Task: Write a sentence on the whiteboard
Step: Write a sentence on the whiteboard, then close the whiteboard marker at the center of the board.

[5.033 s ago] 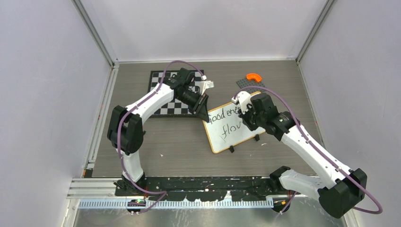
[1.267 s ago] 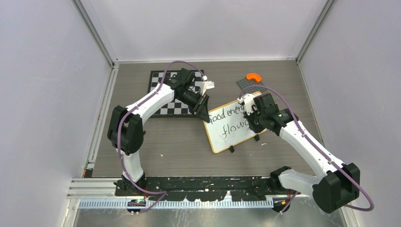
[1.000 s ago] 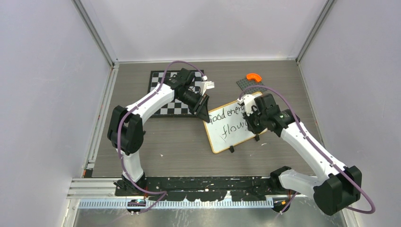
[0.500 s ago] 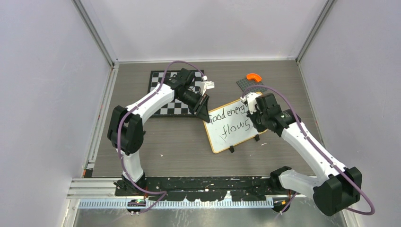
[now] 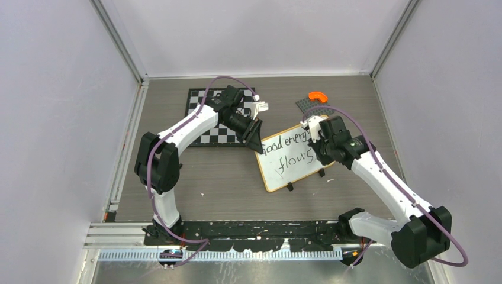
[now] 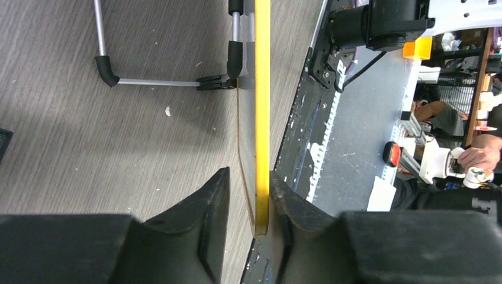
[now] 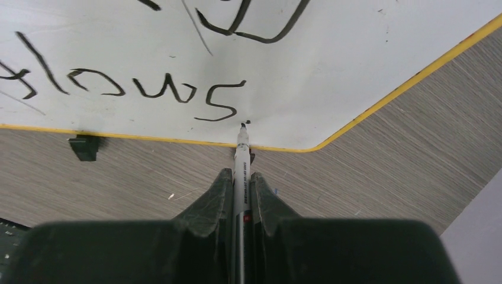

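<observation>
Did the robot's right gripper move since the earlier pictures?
Yes. Against the whiteboard, which stayed put, the right gripper and its marker slid rightward in the top view, past the end of "flows".

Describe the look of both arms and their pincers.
The left arm and right arm have white links with bulky black joints; a purple cable loops along each. The left pincer and right pincer have matte black, wedge-shaped fingers.

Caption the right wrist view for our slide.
Right hand holds a slim grey marker, tip at the yellow-rimmed white board's lower edge.
</observation>
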You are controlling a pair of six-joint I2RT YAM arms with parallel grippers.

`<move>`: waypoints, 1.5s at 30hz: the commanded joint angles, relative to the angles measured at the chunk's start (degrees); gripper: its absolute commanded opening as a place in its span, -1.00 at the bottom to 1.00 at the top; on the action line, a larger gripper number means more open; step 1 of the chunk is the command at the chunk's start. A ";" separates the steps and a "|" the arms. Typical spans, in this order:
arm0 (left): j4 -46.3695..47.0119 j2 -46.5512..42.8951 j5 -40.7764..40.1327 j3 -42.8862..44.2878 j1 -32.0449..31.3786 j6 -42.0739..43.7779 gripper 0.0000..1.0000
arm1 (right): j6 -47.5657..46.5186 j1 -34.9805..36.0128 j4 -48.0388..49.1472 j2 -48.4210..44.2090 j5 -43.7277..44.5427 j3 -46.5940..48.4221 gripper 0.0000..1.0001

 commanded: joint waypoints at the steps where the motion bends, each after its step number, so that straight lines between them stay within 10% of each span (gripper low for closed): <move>1: -1.49 -1.62 -0.35 2.13 -0.24 2.74 -0.29 | -1.17 -0.15 -1.99 -3.66 -5.99 4.61 -1.00; 12: -7.46 -6.17 0.65 10.54 3.72 4.92 0.46 | -0.05 -0.11 -8.22 -2.58 -17.34 15.48 -1.00; 18: -15.29 -9.43 1.42 10.27 19.15 10.33 0.44 | 1.80 -0.17 -6.98 0.81 -18.31 19.83 -0.99; 29: -22.83 -14.29 -20.10 -7.89 44.80 31.71 -0.03 | 5.03 -0.19 -4.17 4.22 -25.22 22.24 -0.99; 45: -6.31 -11.87 -44.21 -25.57 38.40 37.33 -0.07 | 7.12 -0.15 -4.92 6.12 -26.99 25.55 -1.00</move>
